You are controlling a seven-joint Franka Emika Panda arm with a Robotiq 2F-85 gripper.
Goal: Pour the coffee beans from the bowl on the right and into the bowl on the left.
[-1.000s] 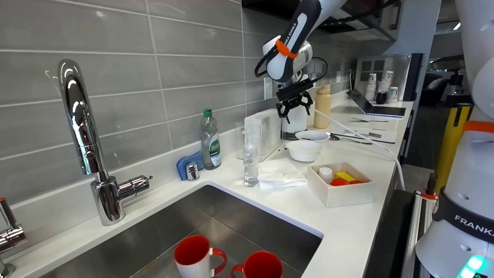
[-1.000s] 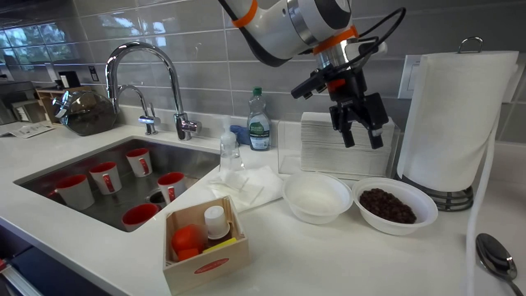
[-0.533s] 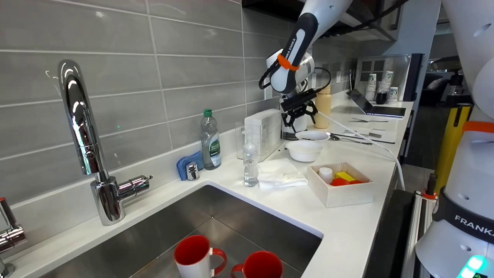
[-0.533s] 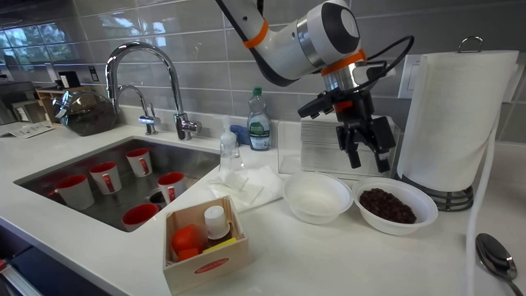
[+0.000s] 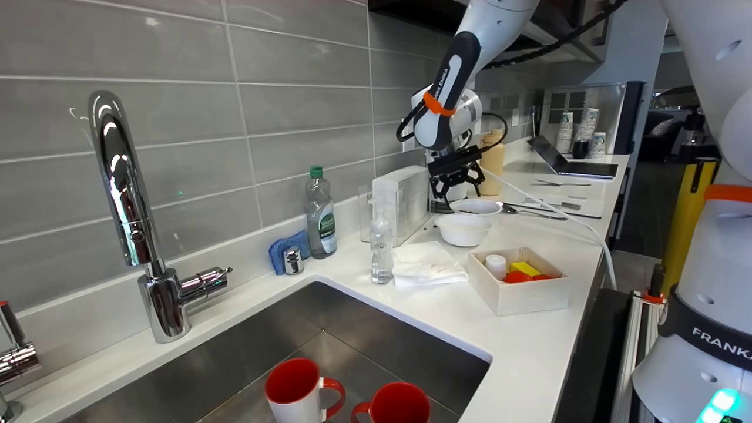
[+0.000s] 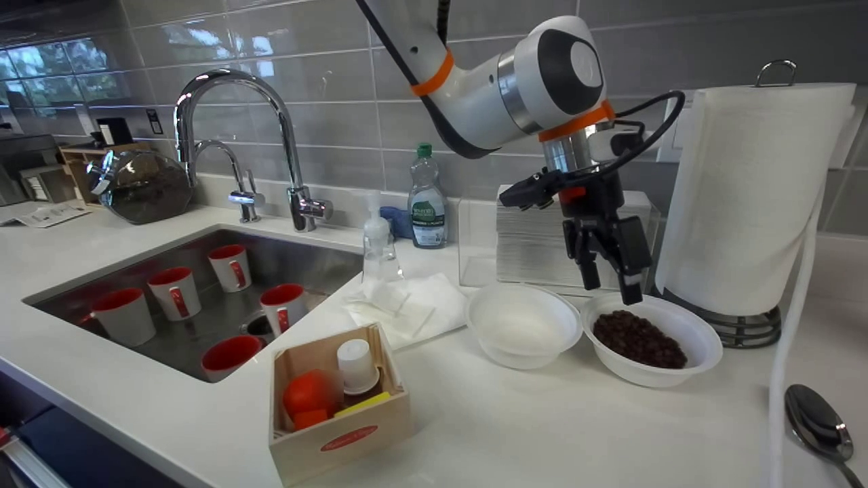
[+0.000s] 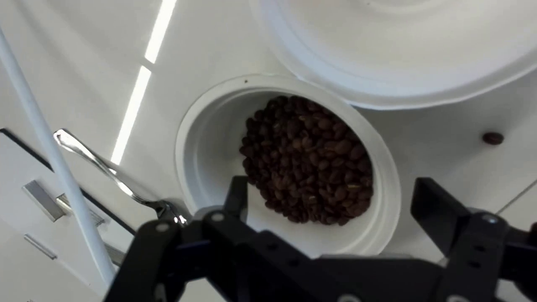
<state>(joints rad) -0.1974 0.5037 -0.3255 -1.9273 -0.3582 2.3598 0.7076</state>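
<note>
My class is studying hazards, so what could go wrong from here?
The open black gripper seems, in the wrist view, to straddle one wall of the round white bowl holding brown coffee beans; gripping there might tip it and spill them. Its rim looks to meet or overlap the second round white bowl, so lifting could drag that along.

i read "emika" along my arm point(image 5: 456, 70), the word before it partly under an orange band point(image 5: 437, 104), and "frank" plus a clipped letter on my base point(image 5: 705, 326), past the front edge of the bench point(image 5: 520, 352). print on the bottle point(image 6: 427, 203) by the back edge and the box point(image 6: 383, 423) near the front is too blurred.
</note>
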